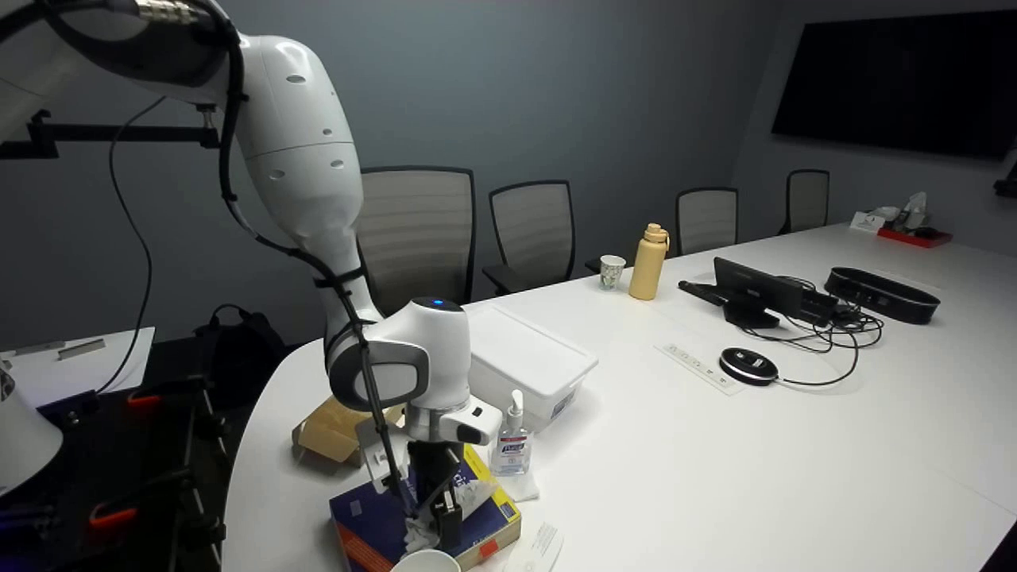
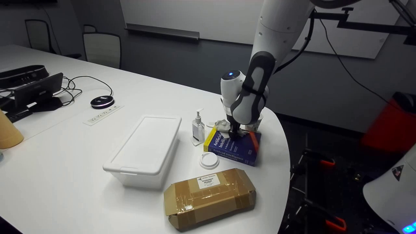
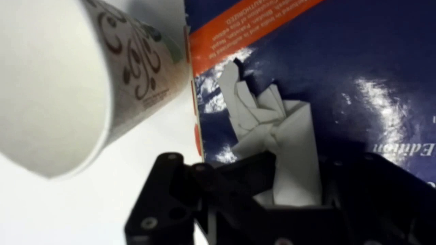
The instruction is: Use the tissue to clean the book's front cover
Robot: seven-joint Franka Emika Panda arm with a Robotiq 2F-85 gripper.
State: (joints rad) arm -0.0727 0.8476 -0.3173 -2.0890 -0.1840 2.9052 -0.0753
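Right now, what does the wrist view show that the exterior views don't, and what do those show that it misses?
Only the wrist view: the orange band across the book, large enough to read some of its lettering.

Only the exterior views: the pump bottle, lidded white bin, cardboard box and round black device.

Both: the gripper, the tissue at its fingers, the book's blue cover, and the paper cup, partly hidden or cropped outside.
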